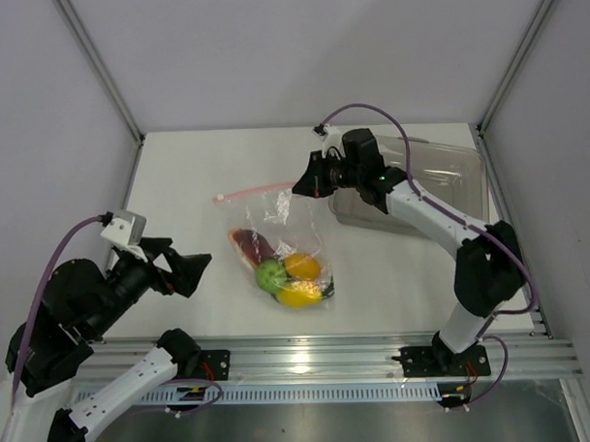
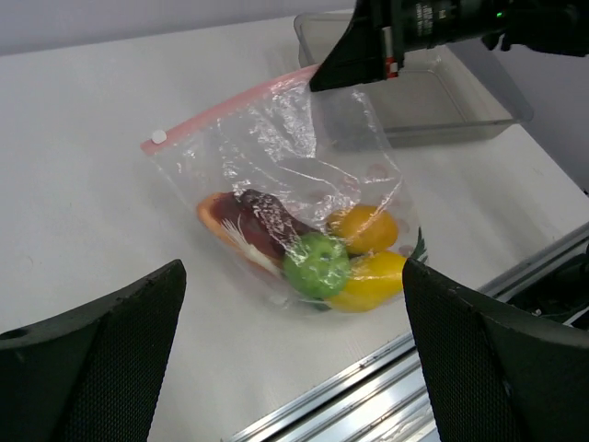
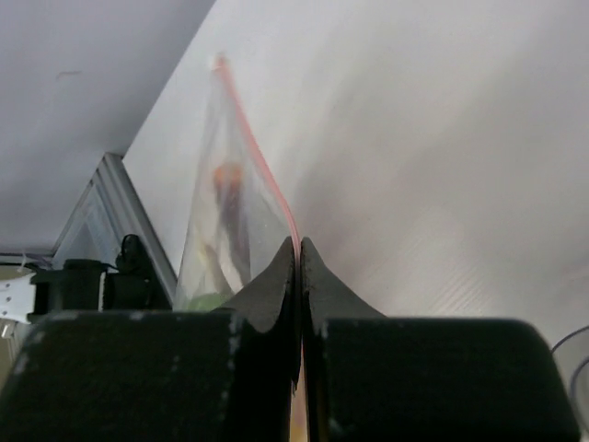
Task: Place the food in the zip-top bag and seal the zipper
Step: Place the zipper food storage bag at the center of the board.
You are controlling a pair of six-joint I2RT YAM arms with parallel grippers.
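Left gripper (image 1: 192, 269): jaws wide apart, holding nothing, near the left edge of the desk (image 1: 191, 162) and aimed at the bag.

Bag (image 1: 293, 229): clear thin plastic in mid-desk. Its bottom faces the near edge and its mouth the far edge. It looks soft, crinkly and probably slippery, and it sags wherever it isn't held.

Zipper (image 1: 250, 193): pink strip across the mouth, the firmest place to take hold. I can't tell whether it is pressed shut.

Right gripper (image 1: 299, 188): fingers together, pinching the right end of the zipper and lifting that corner.

Contents, all inside at the bottom:
- lime (image 2: 316, 264)
- orange and lemon
- meat slice (image 2: 241, 224)

They seem light but loose, and likely to roll if the bag tips.

Tray (image 1: 446, 172): rigid and clear, at the far right corner behind the right arm. Nothing blocks the free left end of the zipper.
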